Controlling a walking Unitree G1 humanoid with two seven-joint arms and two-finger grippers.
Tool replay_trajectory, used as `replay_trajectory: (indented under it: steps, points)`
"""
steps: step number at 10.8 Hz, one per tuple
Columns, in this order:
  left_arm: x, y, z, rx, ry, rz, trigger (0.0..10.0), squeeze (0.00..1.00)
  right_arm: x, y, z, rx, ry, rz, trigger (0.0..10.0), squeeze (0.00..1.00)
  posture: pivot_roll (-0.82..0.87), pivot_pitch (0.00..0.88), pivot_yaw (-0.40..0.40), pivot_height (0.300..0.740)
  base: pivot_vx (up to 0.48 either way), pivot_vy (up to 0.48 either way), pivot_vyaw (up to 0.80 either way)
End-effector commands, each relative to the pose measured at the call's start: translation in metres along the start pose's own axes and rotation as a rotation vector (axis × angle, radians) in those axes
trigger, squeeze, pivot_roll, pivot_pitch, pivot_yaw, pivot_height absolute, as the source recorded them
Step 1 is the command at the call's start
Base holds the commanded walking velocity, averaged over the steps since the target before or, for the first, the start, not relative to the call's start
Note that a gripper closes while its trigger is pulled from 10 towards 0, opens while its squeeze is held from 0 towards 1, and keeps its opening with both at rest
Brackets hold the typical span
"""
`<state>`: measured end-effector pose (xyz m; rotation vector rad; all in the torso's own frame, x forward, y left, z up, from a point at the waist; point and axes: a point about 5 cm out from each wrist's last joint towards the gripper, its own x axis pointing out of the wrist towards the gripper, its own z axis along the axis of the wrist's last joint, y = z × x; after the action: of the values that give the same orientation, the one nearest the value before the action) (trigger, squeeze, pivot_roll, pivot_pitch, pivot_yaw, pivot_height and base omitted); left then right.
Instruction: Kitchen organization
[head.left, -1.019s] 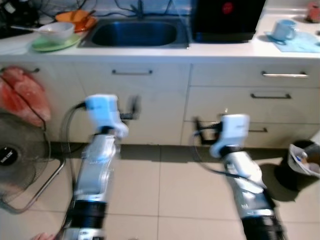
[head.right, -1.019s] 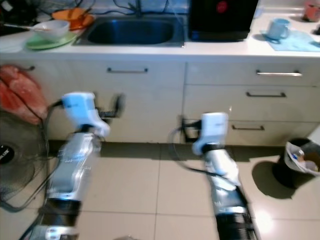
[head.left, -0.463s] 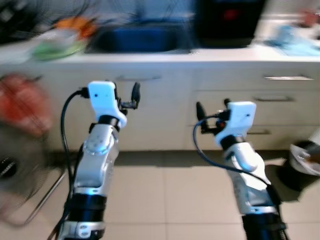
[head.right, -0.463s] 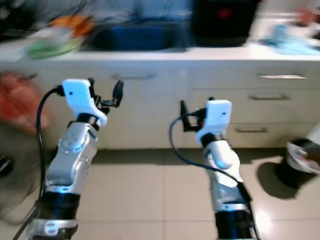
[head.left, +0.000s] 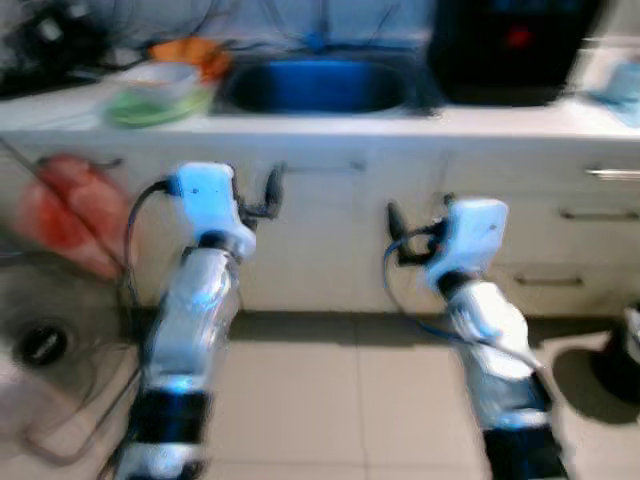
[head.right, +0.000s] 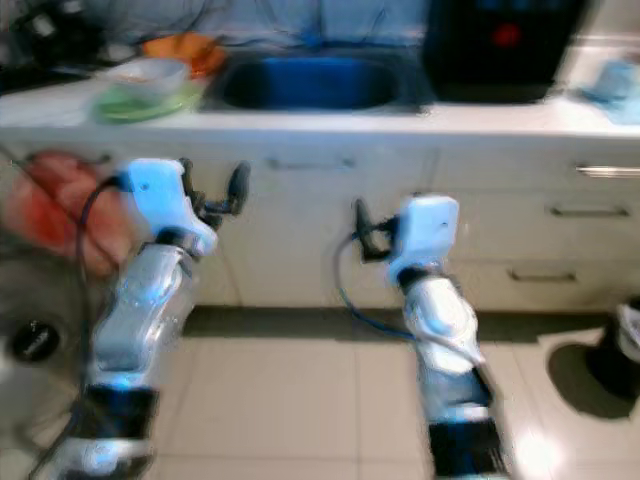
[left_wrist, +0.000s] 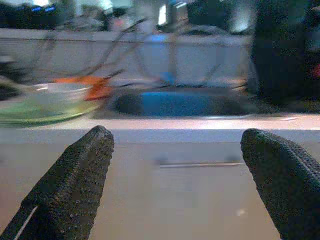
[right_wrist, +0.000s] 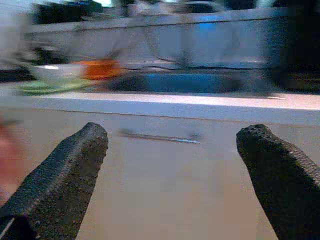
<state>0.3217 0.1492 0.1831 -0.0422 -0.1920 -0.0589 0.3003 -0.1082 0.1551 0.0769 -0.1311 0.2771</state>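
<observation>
left hand (left_wrist: 175, 200): fingers wide apart, empty
right hand (right_wrist: 172, 192): wide apart, empty
bowl (head.left: 155, 78): on surface (head.left: 400, 120) beyond left hand; likely light, breakable, grip rim

A home kitchen, blurred: a white counter (head.left: 480, 122) with a sunken steel sink (head.left: 318, 86), a bowl (head.left: 155, 76) on a green plate (head.left: 150, 108), handled drawers (head.left: 600, 215) beneath, beige tiled floor (head.left: 330, 400) underfoot.

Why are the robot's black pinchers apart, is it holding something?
Both are open and empty. The left gripper and right gripper each show two black fingers wide apart, with only the white cabinet front between them.
</observation>
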Motion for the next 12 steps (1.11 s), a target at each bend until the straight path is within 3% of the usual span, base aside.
replay_trajectory:
  steps: [1,3,7,12]
  points:
    - [0.0016,-0.0115,0.0016,-0.015,-0.002,-0.029,10.0,0.0,-0.0011,-0.0094,0.0055,-0.019,-0.014,-0.024,10.0,0.0,0.0,0.0,0.035,0.74,0.446,0.0,0.0]
    - [0.002,-0.0129,0.0007,-0.005,0.003,-0.03,10.0,0.0,-0.0011,-0.0091,0.0065,-0.036,-0.02,-0.024,10.0,0.0,0.0,0.0,0.036,0.74,0.448,0.0,0.0]
    - [0.0024,-0.0178,0.003,-0.016,-0.014,-0.05,10.0,0.0,0.0001,-0.0063,0.0098,-0.057,-0.038,-0.018,10.0,0.0,0.0,0.0,0.034,0.74,0.0,0.0,0.0]
    - [0.0044,-0.0209,0.0084,-0.025,-0.028,-0.06,10.0,0.0,0.0005,-0.0047,0.0131,-0.082,-0.055,-0.021,10.0,0.0,0.0,0.0,0.033,0.74,0.48,0.0,0.0]
